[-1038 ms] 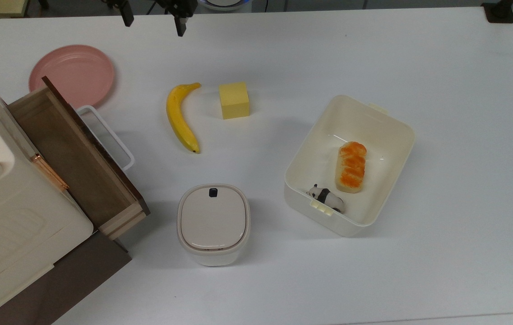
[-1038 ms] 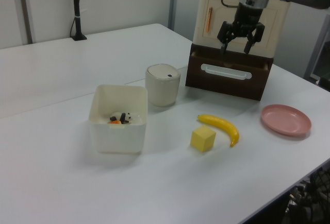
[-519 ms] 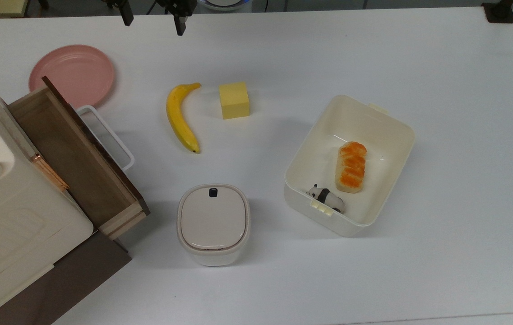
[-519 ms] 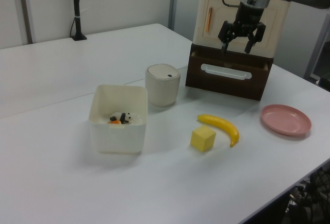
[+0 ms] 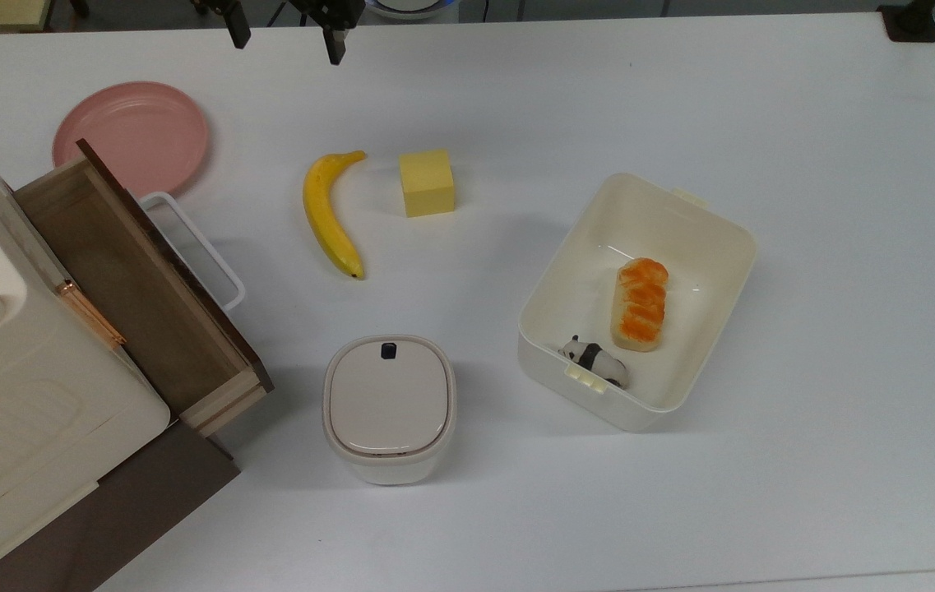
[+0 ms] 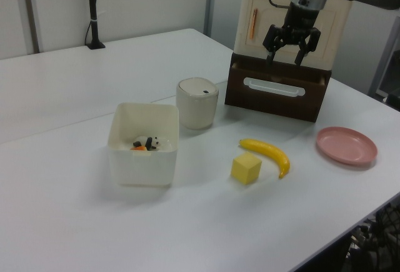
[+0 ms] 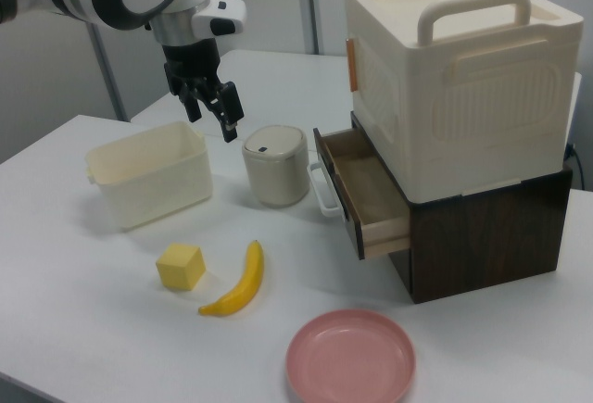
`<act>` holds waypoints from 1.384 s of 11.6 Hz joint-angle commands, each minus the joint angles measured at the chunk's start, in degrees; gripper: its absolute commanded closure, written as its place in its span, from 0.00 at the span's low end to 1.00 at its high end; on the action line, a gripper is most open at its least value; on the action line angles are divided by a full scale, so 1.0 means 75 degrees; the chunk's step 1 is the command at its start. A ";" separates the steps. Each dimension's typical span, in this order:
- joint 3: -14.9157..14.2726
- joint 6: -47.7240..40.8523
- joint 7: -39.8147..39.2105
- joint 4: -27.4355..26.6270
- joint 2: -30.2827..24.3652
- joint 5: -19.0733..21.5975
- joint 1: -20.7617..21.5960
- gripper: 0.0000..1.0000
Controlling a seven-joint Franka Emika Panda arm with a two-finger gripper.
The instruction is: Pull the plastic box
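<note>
Spread wide, 2 black fingers (image 5: 335,47) of the gripper (image 5: 286,37) hang well apart from the smooth, cream, round-cornered plastic box (image 5: 710,234).

Plastic box (image 5: 714,238) at the top view's right holding a bread roll (image 5: 641,304) and panda figure (image 5: 594,358), lidded bin (image 5: 389,407) to its left, banana (image 5: 330,214) and block (image 5: 427,182) beyond, plate (image 5: 131,136) and open drawer (image 5: 138,284) far left.
</note>
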 commanded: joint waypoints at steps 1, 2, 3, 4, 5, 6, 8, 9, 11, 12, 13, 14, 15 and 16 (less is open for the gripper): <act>-0.0057 0.0084 -0.0401 -0.0280 -0.0246 0.0254 0.0113 0.00; -0.0046 0.0119 -0.0740 -0.0292 -0.0257 0.0255 0.0125 0.00; -0.0034 0.0119 -0.1370 -0.0280 -0.0269 0.0267 0.0149 0.00; -0.0034 0.0119 -0.2223 -0.0268 -0.0258 0.0278 0.0195 0.00; 0.0013 0.0096 -0.2846 -0.0268 -0.0281 0.0279 0.0207 0.00; 0.0083 0.0096 -0.3409 -0.0268 -0.0258 0.0279 0.0207 0.00; 0.0247 0.0060 -0.5163 -0.0280 -0.0153 0.0279 0.0207 0.00; 0.0422 0.0061 -0.5915 -0.0280 -0.0059 0.0267 0.0196 0.00; 0.0575 0.0084 -0.6880 -0.0245 -0.0058 0.0267 0.0242 0.00; 0.0761 0.0084 -0.7185 -0.0175 0.0000 0.0278 0.0242 0.00; 0.0995 0.0096 -0.7235 -0.0082 0.0128 0.0290 0.0231 0.00; 0.1230 0.0119 -0.7235 -0.0011 0.0199 0.0348 0.0242 0.00; 0.1429 0.0200 -0.7259 0.0036 0.0339 0.0511 0.0231 0.00; 0.1547 0.0596 -0.7247 0.0083 0.0491 0.0907 0.0231 0.00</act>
